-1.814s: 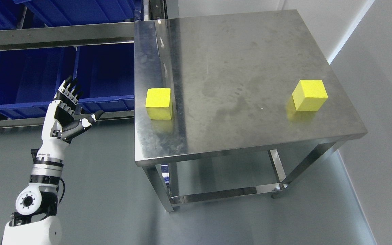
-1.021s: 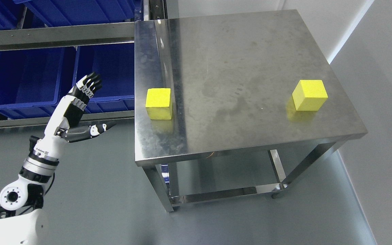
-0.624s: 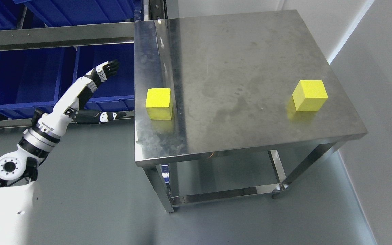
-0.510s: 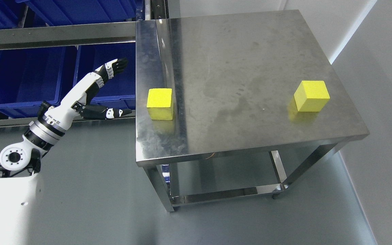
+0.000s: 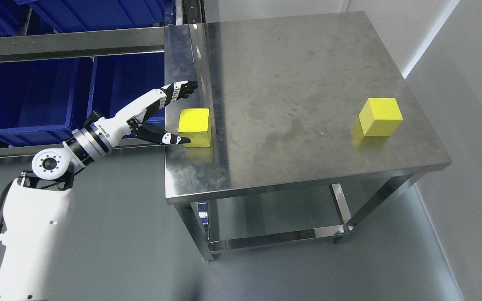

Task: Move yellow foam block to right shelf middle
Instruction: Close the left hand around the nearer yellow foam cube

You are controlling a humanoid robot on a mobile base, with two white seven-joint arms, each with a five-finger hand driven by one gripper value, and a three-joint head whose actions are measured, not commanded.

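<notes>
Two yellow foam blocks rest on the steel table (image 5: 291, 83): one block (image 5: 196, 124) near the left edge, the other block (image 5: 380, 116) near the right edge. My left hand (image 5: 178, 113) reaches in from the left over the table's left edge, open. Its fingers (image 5: 181, 89) stretch just beyond the left block's far side and its thumb (image 5: 170, 138) lies along the near side. The block sits between them and I see no firm contact. My right arm does not show.
Blue bins (image 5: 36, 96) sit in a steel rack (image 5: 69, 42) left of the table, behind my left arm. A lower table shelf rail (image 5: 274, 238) shows underneath. A white wall (image 5: 467, 125) runs close along the table's right side. Grey floor lies in front.
My left arm has swung right from beside the blue bins to the table's left edge, and the open hand now brackets the left block. Both blocks have stayed put.
</notes>
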